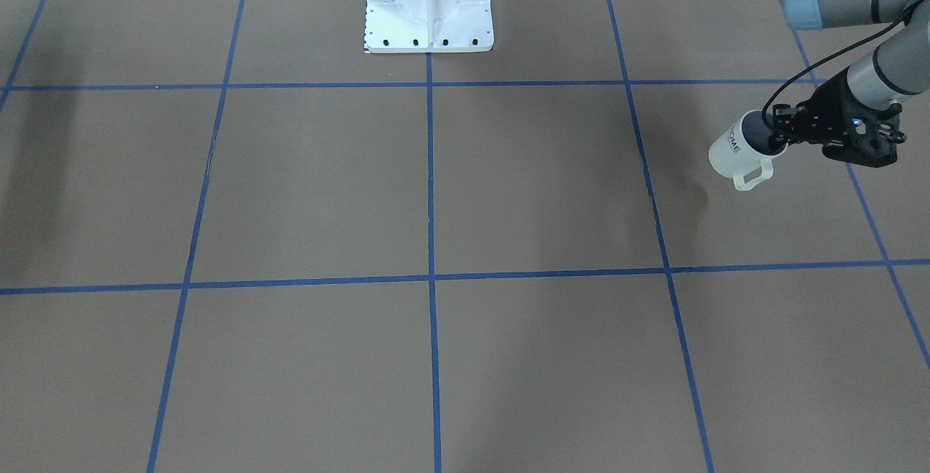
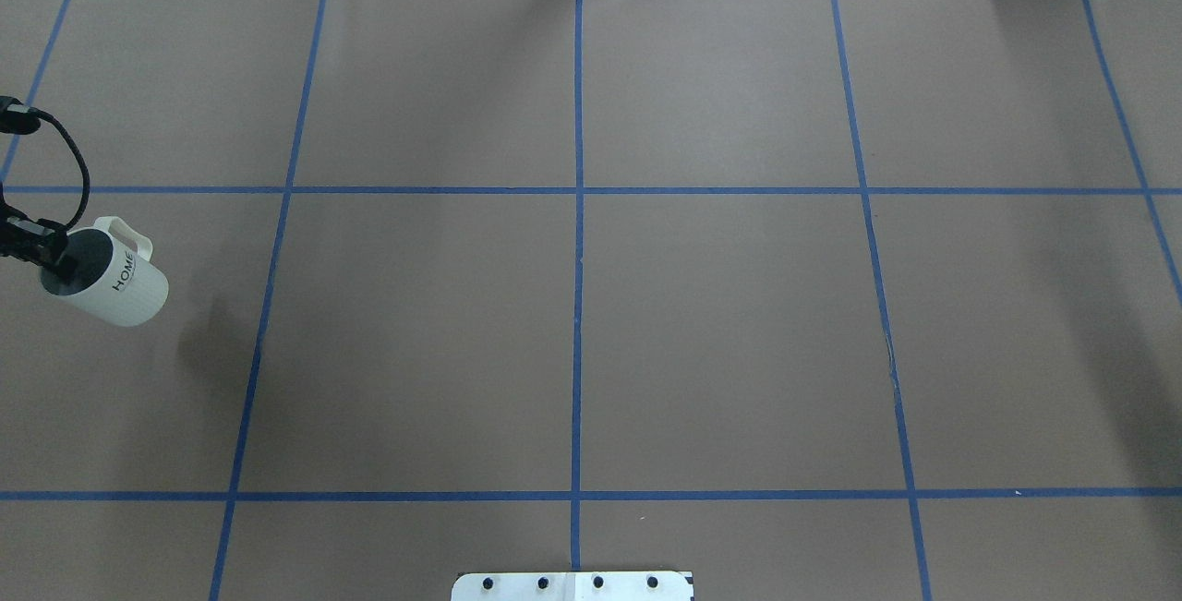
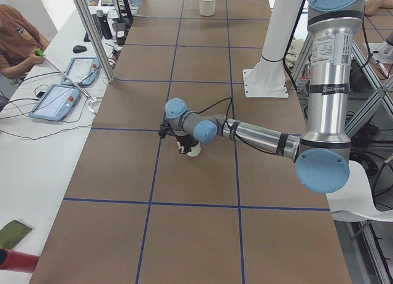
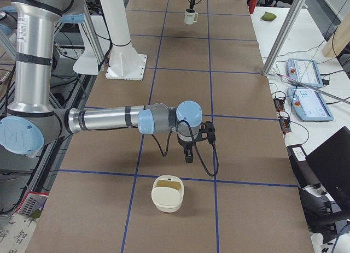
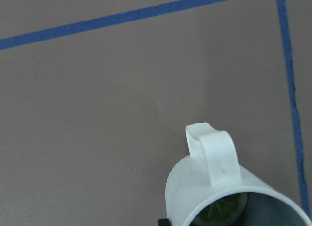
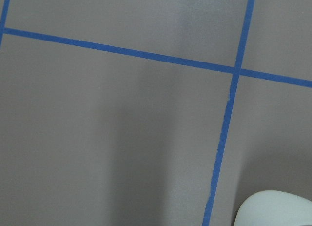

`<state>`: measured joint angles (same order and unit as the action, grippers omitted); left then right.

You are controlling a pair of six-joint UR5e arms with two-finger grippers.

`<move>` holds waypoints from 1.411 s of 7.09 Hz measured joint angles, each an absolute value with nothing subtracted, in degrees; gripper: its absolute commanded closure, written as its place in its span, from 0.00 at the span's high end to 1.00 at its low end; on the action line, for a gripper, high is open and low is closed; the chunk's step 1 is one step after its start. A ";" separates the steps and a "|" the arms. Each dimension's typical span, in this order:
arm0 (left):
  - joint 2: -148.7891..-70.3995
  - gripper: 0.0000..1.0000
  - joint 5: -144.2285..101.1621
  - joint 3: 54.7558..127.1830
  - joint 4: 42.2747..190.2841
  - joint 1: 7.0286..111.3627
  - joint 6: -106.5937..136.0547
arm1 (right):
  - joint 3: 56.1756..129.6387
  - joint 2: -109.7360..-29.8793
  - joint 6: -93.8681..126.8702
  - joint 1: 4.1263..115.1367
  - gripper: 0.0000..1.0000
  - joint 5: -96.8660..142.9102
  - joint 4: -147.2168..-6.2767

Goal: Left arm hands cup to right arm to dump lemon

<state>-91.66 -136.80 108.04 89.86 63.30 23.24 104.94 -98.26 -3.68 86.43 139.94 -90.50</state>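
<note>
left wrist view shows lemon [image 5: 222,211] inside cup [image 5: 209,187]; overhead hides it.

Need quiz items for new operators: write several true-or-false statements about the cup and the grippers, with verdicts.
1. The left gripper grips the cup at its rim. True.
2. The cup is empty. False: the lemon shows inside it in the left wrist view.
3. The cup stands upright on the table. False: it is held upright, clear of the table.
4. The right gripper touches the cup. False: it hangs over the far end of the table, well apart from the cup.
5. The cup's side reads "HOME". True.
</note>
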 measured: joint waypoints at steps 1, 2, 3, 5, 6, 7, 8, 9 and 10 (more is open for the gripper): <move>-94.03 0.00 -136.90 109.97 86.34 63.83 27.44 | 104.92 -98.26 -3.59 86.31 1.00 141.15 -89.52; -97.61 0.00 -136.92 110.80 84.79 63.70 35.00 | 104.86 -98.22 -3.50 86.27 1.00 143.08 -87.56; -101.31 0.00 -137.09 111.16 84.17 62.84 42.87 | 104.68 -97.90 -3.26 86.00 0.99 144.23 -84.32; -109.13 0.00 -137.15 111.40 83.86 59.37 56.61 | 104.19 -95.25 -1.67 84.22 0.99 144.61 -77.68; -113.21 0.00 -137.04 111.23 83.80 57.05 62.97 | 104.11 -92.99 1.16 82.88 1.00 143.63 -74.56; -116.53 0.00 -136.43 110.99 83.71 54.49 68.75 | 104.06 -90.64 5.60 80.75 1.00 141.09 -71.12; -119.09 0.00 -135.00 110.78 83.23 52.36 73.03 | 103.99 -88.22 12.03 77.12 1.00 136.78 -66.76; -121.80 0.00 -133.68 110.20 81.72 50.90 75.99 | 103.94 -86.28 19.66 72.47 0.99 131.74 -61.66; -125.42 0.00 -133.04 108.70 79.31 50.06 77.56 | 103.94 -84.95 26.87 68.08 0.99 127.20 -56.48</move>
<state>-125.42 -133.04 108.70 79.31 50.06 77.56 103.94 -84.95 26.87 68.08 127.20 -56.48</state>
